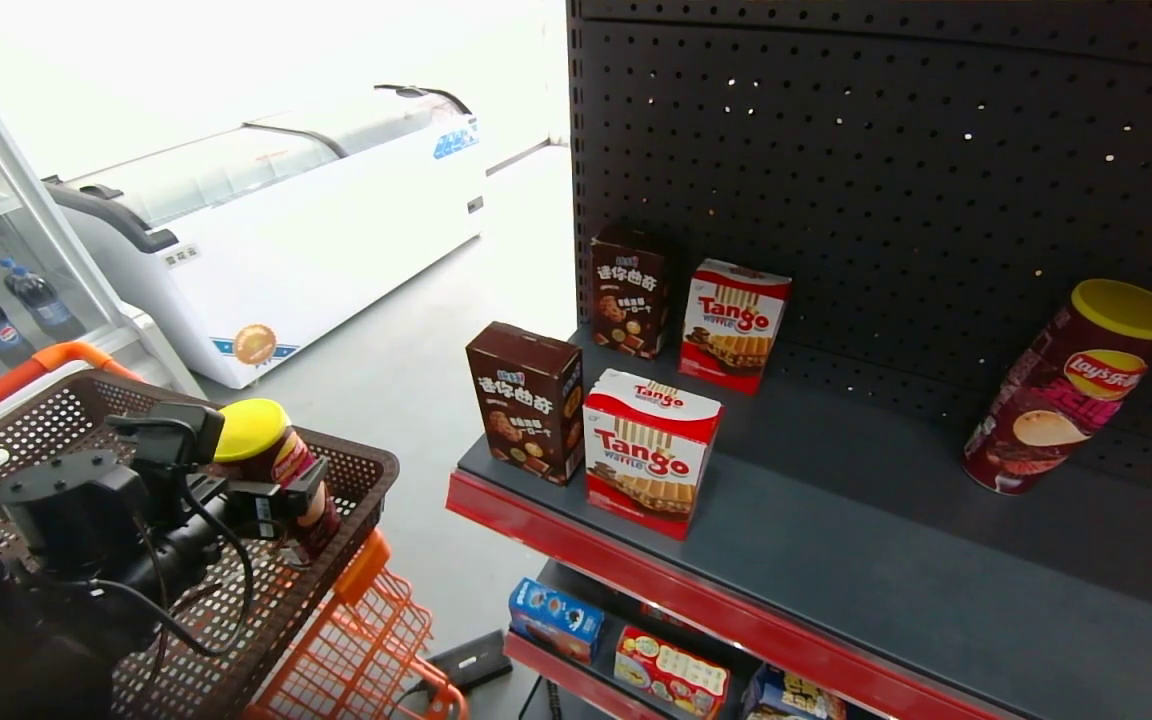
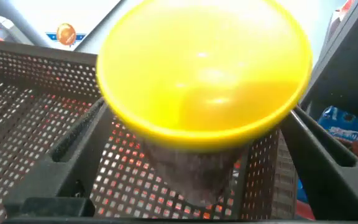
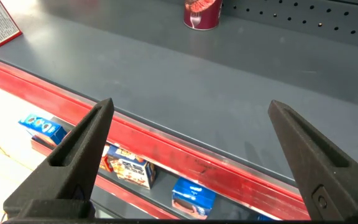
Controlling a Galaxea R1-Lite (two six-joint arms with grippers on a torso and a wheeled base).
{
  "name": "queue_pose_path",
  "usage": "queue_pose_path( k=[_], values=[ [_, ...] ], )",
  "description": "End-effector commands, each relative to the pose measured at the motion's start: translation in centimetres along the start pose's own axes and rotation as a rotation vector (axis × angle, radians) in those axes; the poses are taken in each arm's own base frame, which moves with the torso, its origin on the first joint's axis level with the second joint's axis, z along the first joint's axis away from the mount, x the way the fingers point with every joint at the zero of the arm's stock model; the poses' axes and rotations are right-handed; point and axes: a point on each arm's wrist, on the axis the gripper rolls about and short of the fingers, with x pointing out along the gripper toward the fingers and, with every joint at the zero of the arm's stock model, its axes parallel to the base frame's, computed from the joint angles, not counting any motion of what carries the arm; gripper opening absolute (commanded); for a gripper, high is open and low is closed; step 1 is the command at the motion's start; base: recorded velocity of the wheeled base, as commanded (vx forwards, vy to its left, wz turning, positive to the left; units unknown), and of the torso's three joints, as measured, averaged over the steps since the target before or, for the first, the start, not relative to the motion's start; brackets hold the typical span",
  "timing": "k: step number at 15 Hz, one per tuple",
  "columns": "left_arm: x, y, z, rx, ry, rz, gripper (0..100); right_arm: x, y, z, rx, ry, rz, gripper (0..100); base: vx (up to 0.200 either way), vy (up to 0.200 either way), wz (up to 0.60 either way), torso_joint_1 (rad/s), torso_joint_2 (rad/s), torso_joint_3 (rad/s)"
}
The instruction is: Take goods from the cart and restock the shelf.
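Left gripper [image 1: 286,492] sits open around the can [image 1: 248,428] in the cart [image 1: 361,468], ready to grip; right gripper [image 3: 190,109] hangs open over the shelf's [image 3: 166,68] front edge.

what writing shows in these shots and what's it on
Print is located here, not quoted.
Red-white boxes: big red lettering on front and top.
Brown boxes: white characters on front.
Shelf can: round logo with lettering.
Cart can: label blurred.
Freezer: stickers too small to read.
Bottles: labels too small.
Lower-shelf packs: too blurred.
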Motion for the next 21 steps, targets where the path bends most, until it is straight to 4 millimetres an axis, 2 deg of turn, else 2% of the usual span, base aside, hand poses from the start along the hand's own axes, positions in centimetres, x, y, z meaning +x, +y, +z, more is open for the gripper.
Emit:
queue_pose_path(
  k=[1, 9, 10, 14, 16, 18, 21],
  values=[
    [1.6, -0.1, -0.8, 0.0, 0.007, -0.002, 100, 0.0, 0.0, 0.0, 0.0, -0.001, 0.0, 100, 0.0, 0.0, 0.0, 0.0, 0.0, 0.0],
    [4.7, 0.0, -2.0, -0.003, -0.003, 0.007, 100, 0.0, 0.0, 0.0, 0.0, -0.001, 0.0, 100, 0.0, 0.0, 0.0, 0.0, 0.0, 0.0],
    [5.2, 0.0, -1.9, -0.003, -0.016, 0.007, 0, 0.0, 0.0, 0.0, 0.0, -0.001, 0.0, 100, 0.0, 0.0, 0.0, 0.0, 0.0, 0.0],
    [5.5, -0.8, -1.4, 0.001, -0.038, -0.016, 0, 0.0, 0.0, 0.0, 0.0, -0.001, 0.0, 100, 0.0, 0.0, 0.0, 0.0, 0.0, 0.0],
    [5.0, -1.0, 0.2, 0.004, -0.087, -0.022, 0, 0.0, 0.0, 0.0, 0.0, -0.001, 0.0, 100, 0.0, 0.0, 0.0, 0.0, 0.0, 0.0],
    [3.3, -1.5, 4.2, 0.005, -0.21, -0.029, 0, 0.0, 0.0, 0.0, 0.0, -0.001, 0.0, 100, 0.0, 0.0, 0.0, 0.0, 0.0, 0.0],
    [0.8, -1.0, 8.7, 0.003, -0.237, -0.035, 0, 0.0, 0.0, 0.0, 0.0, -0.001, 0.0, 100, 0.0, 0.0, 0.0, 0.0, 0.0, 0.0]
  ],
)
